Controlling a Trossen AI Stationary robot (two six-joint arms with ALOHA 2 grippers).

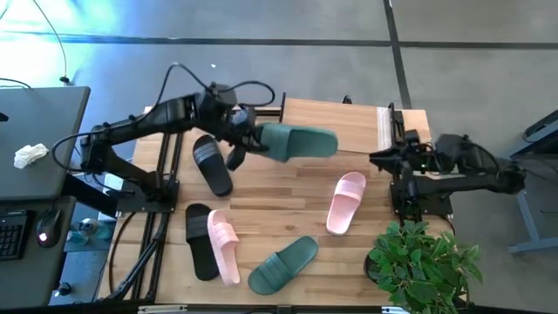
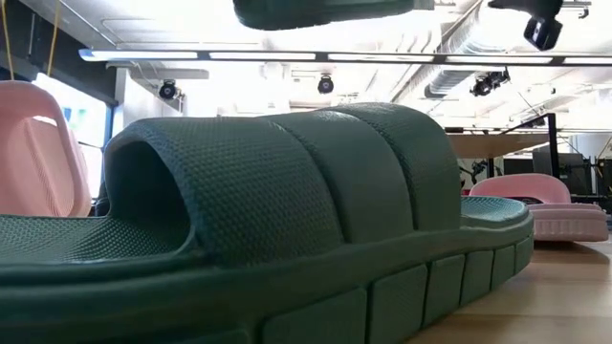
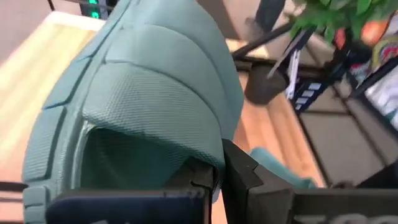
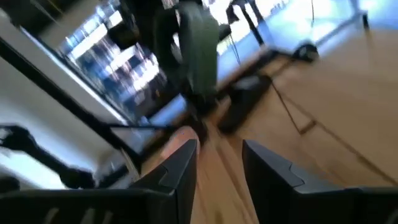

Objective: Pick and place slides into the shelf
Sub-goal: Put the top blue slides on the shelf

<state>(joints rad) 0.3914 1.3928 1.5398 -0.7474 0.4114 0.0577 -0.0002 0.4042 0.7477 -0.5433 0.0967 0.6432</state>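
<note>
Green slide [image 2: 287,229] lies closest, on the counter [image 1: 288,201].
Left gripper [image 1: 255,139] clenched on the other green slide [image 1: 301,141], aloft near the shelf [image 1: 336,113]; right gripper [image 4: 219,162] parted, empty.

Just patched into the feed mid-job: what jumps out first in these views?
The left gripper holds a sage-green slide in the air above the table's far side, near the shelf. Its mate lies at the near edge, filling the low view. The right gripper waits open at the table's right side, empty.
</note>
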